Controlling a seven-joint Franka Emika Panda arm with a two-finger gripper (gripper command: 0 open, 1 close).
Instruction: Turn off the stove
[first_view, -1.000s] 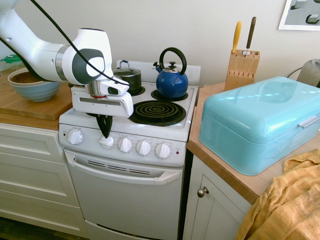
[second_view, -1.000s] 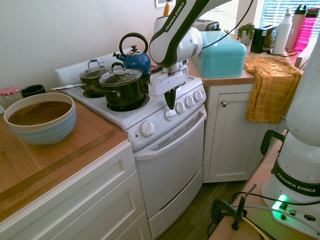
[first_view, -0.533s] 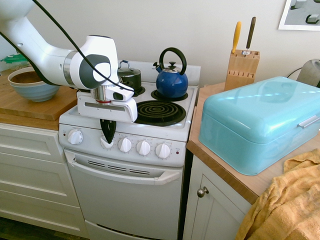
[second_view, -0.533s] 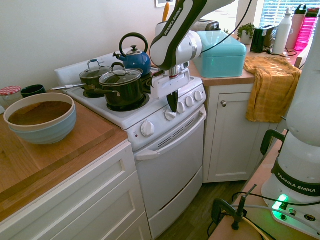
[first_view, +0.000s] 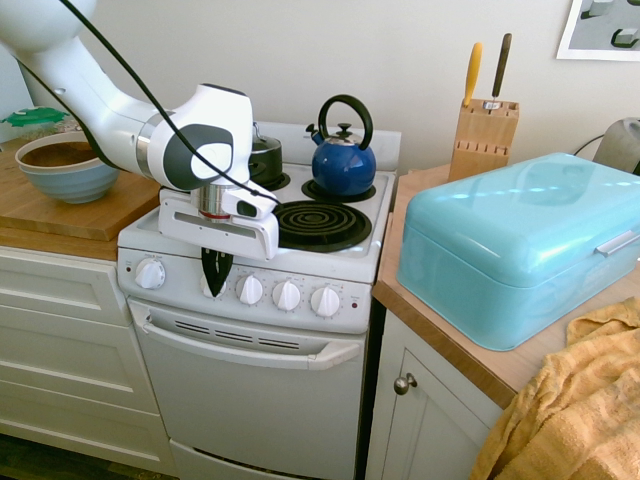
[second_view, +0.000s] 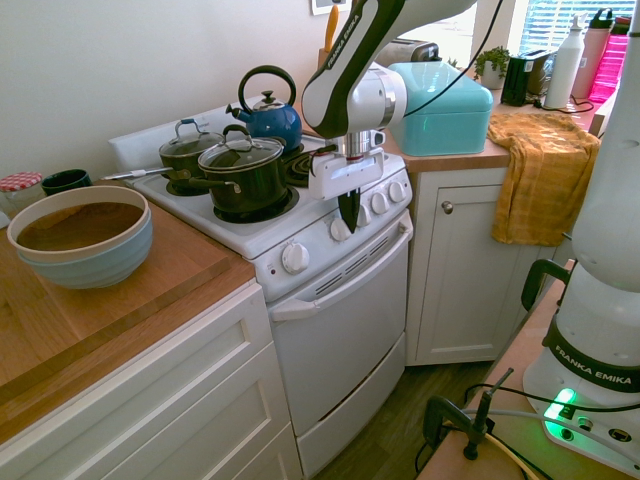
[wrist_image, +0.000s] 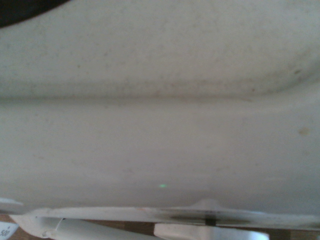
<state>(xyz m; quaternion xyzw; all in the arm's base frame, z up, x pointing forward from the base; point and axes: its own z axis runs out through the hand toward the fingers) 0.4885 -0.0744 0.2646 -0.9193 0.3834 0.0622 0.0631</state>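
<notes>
The stove (first_view: 250, 380) is a narrow white range with coil burners and a row of round white knobs (first_view: 287, 295) on its front panel. My gripper (first_view: 215, 288) points straight down with its black fingers shut together. Their tip rests on the second knob from the left and hides most of it. From the other side, the gripper (second_view: 347, 224) touches that knob (second_view: 339, 231) on the stove (second_view: 340, 320). Whether the fingers pinch the knob does not show. The wrist view holds mostly a blurred white stove surface (wrist_image: 160, 125).
A blue kettle (first_view: 343, 160) and black lidded pots (second_view: 243, 170) stand on the burners. A turquoise bread box (first_view: 520, 240) and a knife block (first_view: 485, 135) sit on the right counter, with a yellow towel (first_view: 580, 400) hanging there. A bowl (first_view: 60, 165) rests on the left counter.
The arm has shifted right and the gripper has come down a little. The second knob, visible below the fingertips a second ago, is now covered by them.
</notes>
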